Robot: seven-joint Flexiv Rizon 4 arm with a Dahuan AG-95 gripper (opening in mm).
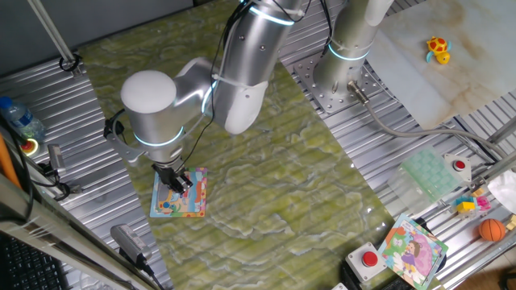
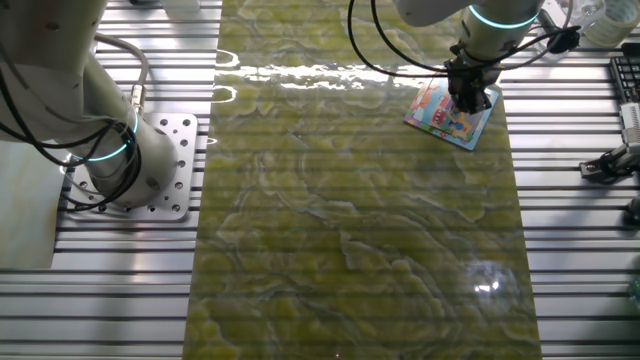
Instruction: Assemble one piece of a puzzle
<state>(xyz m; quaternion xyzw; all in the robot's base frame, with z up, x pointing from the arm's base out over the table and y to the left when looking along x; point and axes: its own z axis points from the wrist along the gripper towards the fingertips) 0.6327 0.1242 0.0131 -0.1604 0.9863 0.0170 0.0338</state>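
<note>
The puzzle (image 1: pixel 179 199) is a flat square board with a light-blue border and an orange, pink and yellow cartoon picture. It lies near the left edge of the green mat; it also shows in the other fixed view (image 2: pixel 450 115). My gripper (image 1: pixel 176 181) points straight down onto the board's upper part; in the other fixed view my gripper (image 2: pixel 466 100) stands over the board's far side. The black fingers are close together. The piece is hidden; I cannot tell whether it is between the fingers.
A second board with a purple-and-green picture (image 1: pixel 413 250) lies at the right front. A red button box (image 1: pixel 369 262), an orange ball (image 1: pixel 492 230), a yellow toy (image 1: pixel 438 49) and a water bottle (image 1: pixel 22 119) stand around the mat. The arm base (image 2: pixel 120 160) is bolted beside it.
</note>
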